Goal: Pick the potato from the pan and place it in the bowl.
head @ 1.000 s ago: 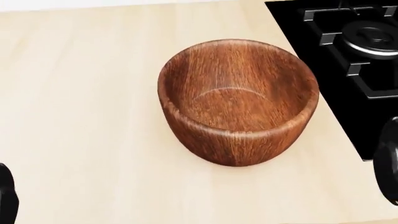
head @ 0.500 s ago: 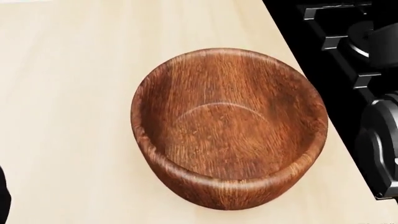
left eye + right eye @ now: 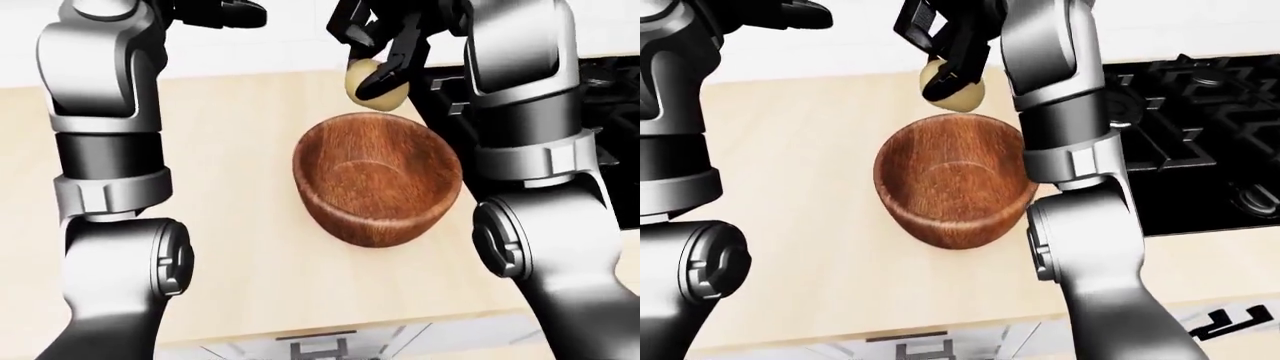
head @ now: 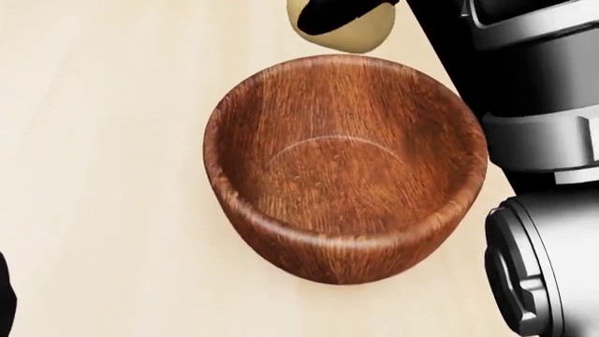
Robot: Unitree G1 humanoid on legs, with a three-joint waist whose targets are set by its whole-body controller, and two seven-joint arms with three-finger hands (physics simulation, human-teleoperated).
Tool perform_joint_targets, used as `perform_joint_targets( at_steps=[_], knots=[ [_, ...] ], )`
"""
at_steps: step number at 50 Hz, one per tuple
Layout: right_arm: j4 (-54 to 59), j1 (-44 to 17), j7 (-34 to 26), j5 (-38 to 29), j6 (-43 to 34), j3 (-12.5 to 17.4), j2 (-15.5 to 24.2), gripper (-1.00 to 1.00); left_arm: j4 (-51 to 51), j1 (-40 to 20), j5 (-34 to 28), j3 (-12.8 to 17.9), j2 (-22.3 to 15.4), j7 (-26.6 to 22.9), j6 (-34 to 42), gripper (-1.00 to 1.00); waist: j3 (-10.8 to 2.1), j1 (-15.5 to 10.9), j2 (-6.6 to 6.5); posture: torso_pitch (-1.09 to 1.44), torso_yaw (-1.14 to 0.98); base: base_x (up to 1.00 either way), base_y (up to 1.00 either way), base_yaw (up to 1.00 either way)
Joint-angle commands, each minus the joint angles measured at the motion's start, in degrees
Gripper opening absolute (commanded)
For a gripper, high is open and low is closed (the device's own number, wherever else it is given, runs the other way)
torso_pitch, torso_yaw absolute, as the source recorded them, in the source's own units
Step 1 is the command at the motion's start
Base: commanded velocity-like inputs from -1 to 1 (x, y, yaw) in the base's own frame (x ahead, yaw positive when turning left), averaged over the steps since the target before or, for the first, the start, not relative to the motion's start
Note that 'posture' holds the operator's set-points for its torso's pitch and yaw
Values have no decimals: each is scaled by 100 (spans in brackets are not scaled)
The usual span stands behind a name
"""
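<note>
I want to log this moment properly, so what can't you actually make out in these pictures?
- The pan: in no view; only part of the stove shows.
- Left hand: cut off by the top edge of both eye views, so its fingers cannot be read.
- Potato: in the head view, cut by the top edge and partly covered by the right hand.
- Whether the potato is over the bowl or beside it.
</note>
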State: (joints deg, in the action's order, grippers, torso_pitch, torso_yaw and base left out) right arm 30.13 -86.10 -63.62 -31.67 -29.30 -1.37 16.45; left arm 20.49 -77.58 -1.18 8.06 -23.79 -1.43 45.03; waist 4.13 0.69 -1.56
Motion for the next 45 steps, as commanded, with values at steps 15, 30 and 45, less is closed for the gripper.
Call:
perform_joint_targets(
  at_steps=[15,30,45],
  knots=[
    [-981,-156,-966,-881,-171,58,-53,-100,-288,-192,-16,27,-17,34,-95,100,-226,70,-74,0,0,0,0,0],
    [-1683,455,-1796,-1565,216,-6,-183,-100,-244,-173,4,37,-41,41,-147,100,-229,114,-95,0,0,0,0,0],
    [-1933,497,-2521,-2137,875,22,-204,-100,-203,-233,-27,23,-27,34,-153,100,-195,139,-99,0,0,0,0,0]
  ],
)
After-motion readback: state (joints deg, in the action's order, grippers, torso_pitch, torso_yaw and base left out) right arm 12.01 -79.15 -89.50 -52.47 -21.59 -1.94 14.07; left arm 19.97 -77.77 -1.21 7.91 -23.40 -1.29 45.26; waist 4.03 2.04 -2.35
